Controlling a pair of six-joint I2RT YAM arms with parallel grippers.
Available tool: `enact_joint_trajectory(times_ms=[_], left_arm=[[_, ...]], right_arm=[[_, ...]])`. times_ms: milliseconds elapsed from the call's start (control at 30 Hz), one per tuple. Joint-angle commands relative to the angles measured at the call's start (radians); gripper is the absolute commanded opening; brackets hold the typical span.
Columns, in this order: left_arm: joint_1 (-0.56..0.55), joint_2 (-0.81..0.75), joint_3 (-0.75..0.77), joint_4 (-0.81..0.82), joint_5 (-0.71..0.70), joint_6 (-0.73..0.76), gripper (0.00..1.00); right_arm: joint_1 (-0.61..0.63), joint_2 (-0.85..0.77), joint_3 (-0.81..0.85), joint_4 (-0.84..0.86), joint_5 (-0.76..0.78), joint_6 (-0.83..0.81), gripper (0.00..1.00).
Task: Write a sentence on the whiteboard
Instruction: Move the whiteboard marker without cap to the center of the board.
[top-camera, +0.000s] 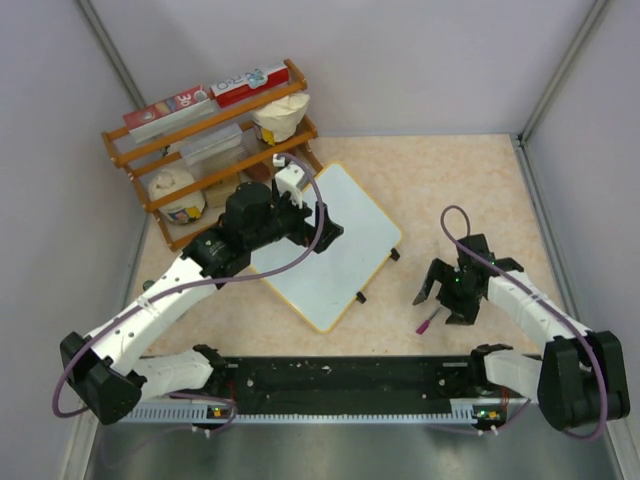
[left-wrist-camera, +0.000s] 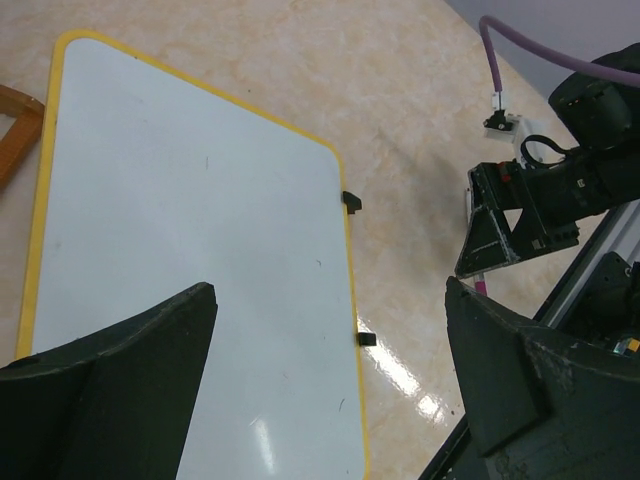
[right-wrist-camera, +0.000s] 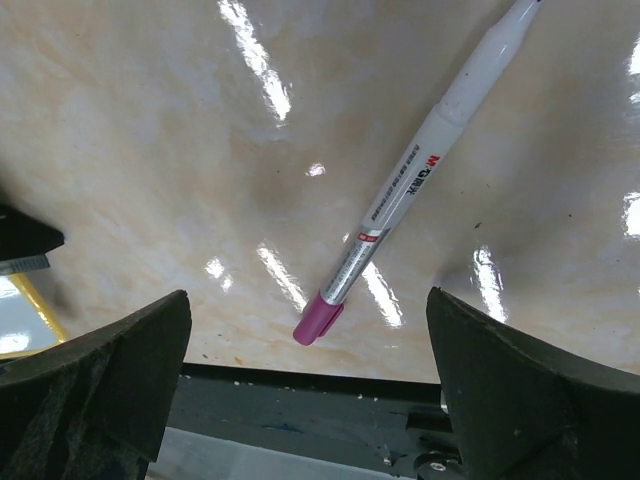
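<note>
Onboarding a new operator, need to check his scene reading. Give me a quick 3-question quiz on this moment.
1. True or false: the whiteboard already carries a written sentence.
2. Where is the marker? A) clamped in the right jaws. B) lying on the table under the open right jaws. C) lying on the whiteboard.
3. Which arm hangs over the whiteboard?

Key: 1 false, the board is blank. 2 B. 3 the left arm, jaws open.
</note>
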Motion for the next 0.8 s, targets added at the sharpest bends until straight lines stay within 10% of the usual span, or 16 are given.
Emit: enact_joint_trajectory(times_ms=[0, 767], left_arm=[[-0.005, 0.006, 0.042, 0.041, -0.019, 0.021, 0.99], [-0.005, 0.021, -0.010, 0.070, 0.014, 0.004, 0.93]], right_arm=[[0.010, 0.090, 0.014, 0.063, -0.033, 0.013, 0.99], [-0.135, 0.025, -0.140, 0.531, -0.169, 0.455, 0.98]])
